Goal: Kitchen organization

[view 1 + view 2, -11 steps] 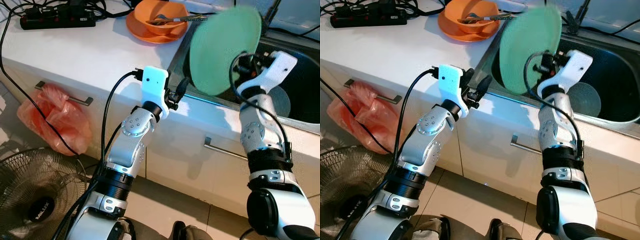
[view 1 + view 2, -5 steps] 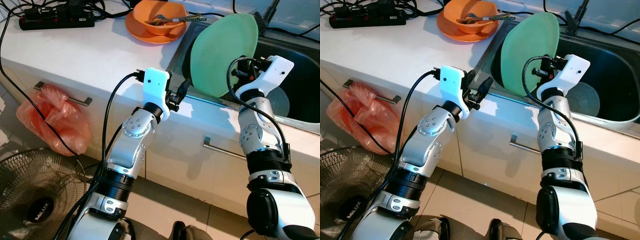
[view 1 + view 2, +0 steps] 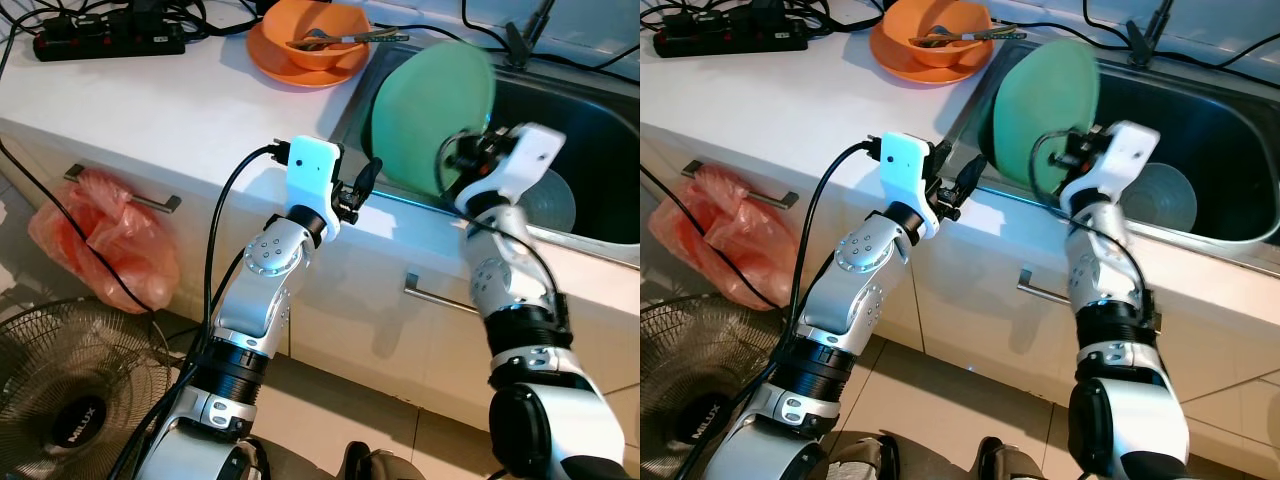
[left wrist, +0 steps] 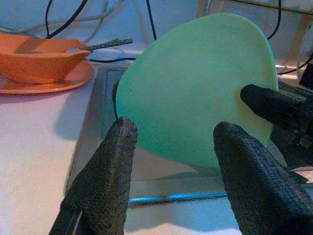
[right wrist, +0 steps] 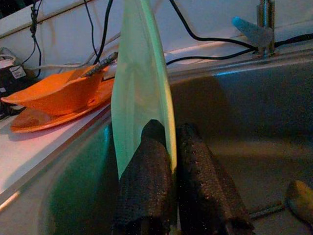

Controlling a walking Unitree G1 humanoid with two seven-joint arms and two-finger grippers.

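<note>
The green plate [image 3: 430, 110] is held on edge, nearly upright, above the left part of the steel sink [image 3: 1230, 130]. The right end effector [image 5: 171, 161] is pressed together on the plate's lower rim, with 1 finger on each face of the plate. The plate is clear of the sink floor; its upper edge is well above the sink's rim.

The left end effector [image 4: 171, 161] is spread and carries nothing. It hovers over the front edge of the white desk [image 3: 150, 110], just beside the sink's left rim, and points toward the plate without touching it.

A clear round dish [image 3: 1168, 195] lies on the sink floor, below and to the right of the plate. On the desk, beside the sink's far left corner, an orange bowl [image 3: 318, 30] rests on an orange plate [image 3: 275, 62], and a utensil [image 3: 350, 40] lies across the bowl. A black power strip [image 3: 110, 40] with cables lies at the far left of the desk.

Below the desk, an orange plastic bag [image 3: 100, 240] hangs from a drawer handle [image 3: 125, 190]. A floor fan [image 3: 70, 400] stands at lower left.
</note>
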